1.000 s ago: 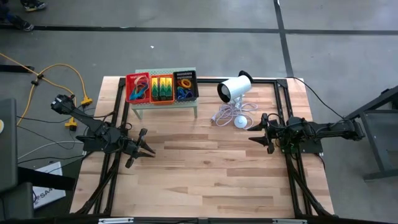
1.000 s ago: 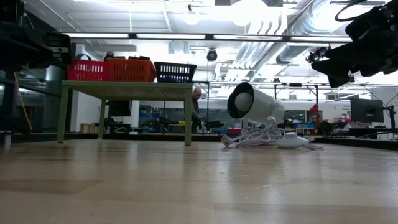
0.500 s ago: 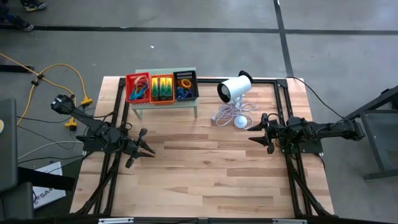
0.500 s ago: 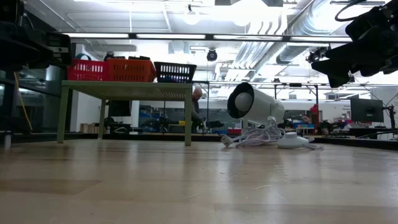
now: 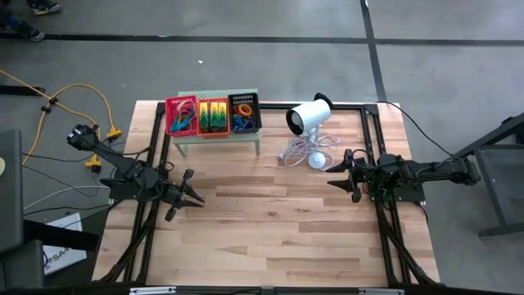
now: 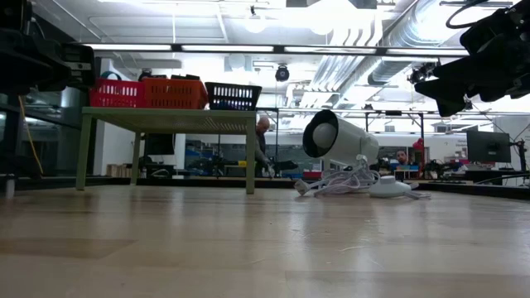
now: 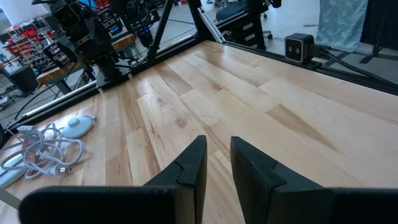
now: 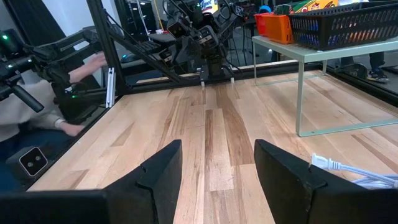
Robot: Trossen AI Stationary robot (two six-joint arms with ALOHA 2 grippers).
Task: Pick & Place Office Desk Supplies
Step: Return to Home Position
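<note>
Three small mesh baskets stand in a row on the pale-green stand [image 5: 217, 138] near the table's far edge. The red basket [image 5: 181, 115] holds loops, the middle orange-red basket [image 5: 213, 116] holds flat green packs, and the black basket [image 5: 244, 113] holds coloured loops. The low view shows the red basket [image 6: 116, 93] and black basket [image 6: 233, 96] on the stand's top. My left gripper [image 5: 196, 199] [image 7: 216, 163] hovers over the table's left side, open by a narrow gap. My right gripper [image 5: 332, 175] [image 8: 217, 163] hovers at the right, part open, holding nothing.
A white cylinder device [image 5: 308, 117] lies right of the stand, with its round base [image 5: 316, 160] and coiled cable [image 5: 299, 147] close to my right gripper. Black frame rails run along both table sides. Bare wood spreads between the arms and toward the near edge. A person's arm [image 8: 28, 115] shows beyond the table.
</note>
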